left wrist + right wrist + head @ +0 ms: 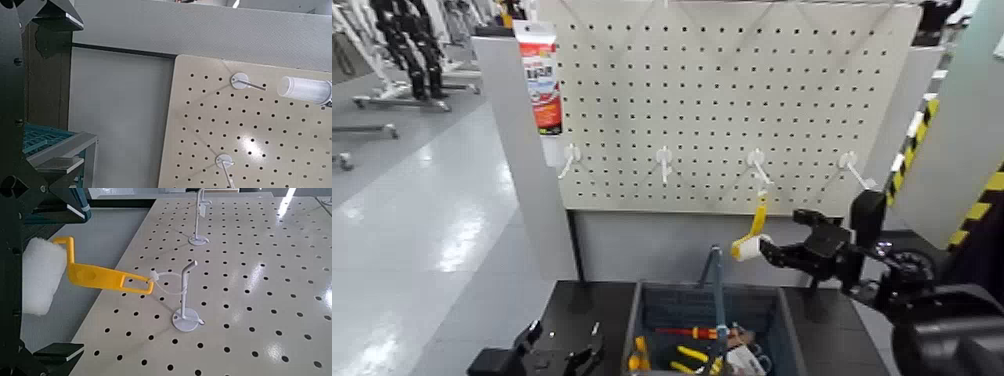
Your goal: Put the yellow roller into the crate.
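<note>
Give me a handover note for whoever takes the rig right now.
Right gripper: raised at the pegboard, fingers open around the white sleeve of the yellow roller.
Roller: its handle is at the third hook, not clearly free of it.
Left gripper: parked low, beside the crate.
Done: roller reached.
Left: grasp it, clear it from the hook, carry it down, release in the crate.

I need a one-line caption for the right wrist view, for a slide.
Right gripper at the white sleeve of the yellow roller, whose handle loop hangs on a pegboard hook.
</note>
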Action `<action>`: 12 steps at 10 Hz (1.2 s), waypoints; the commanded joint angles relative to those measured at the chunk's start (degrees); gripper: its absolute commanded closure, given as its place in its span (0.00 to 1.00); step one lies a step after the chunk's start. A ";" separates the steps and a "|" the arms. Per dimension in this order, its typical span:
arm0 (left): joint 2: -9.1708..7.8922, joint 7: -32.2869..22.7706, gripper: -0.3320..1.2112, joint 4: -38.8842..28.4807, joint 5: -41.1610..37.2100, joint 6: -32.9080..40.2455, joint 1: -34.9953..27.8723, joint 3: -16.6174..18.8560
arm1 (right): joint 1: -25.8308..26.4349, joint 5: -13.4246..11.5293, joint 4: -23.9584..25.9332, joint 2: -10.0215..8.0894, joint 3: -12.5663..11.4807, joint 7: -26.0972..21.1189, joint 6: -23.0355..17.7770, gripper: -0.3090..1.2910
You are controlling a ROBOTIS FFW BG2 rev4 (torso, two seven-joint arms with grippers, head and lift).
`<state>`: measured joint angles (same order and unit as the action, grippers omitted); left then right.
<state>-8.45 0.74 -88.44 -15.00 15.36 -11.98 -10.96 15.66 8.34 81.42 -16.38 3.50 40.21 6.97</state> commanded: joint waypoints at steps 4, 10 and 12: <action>0.01 0.14 0.28 0.28 -0.20 -0.51 0.55 -0.38 | 8.07 3.61 -11.81 -1.55 5.02 4.26 -4.07 0.28; 0.01 0.22 0.28 0.46 -0.29 -0.60 0.90 -0.55 | 10.97 6.78 -16.91 -0.76 8.19 5.67 -6.53 0.90; 0.01 0.22 0.28 0.46 -0.38 -0.51 0.81 -0.47 | 10.88 7.83 -16.73 -0.67 8.54 5.58 -6.71 0.99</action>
<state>-8.44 0.98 -87.98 -15.33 14.82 -11.10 -11.49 26.61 15.87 64.61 -17.07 11.94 45.79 0.28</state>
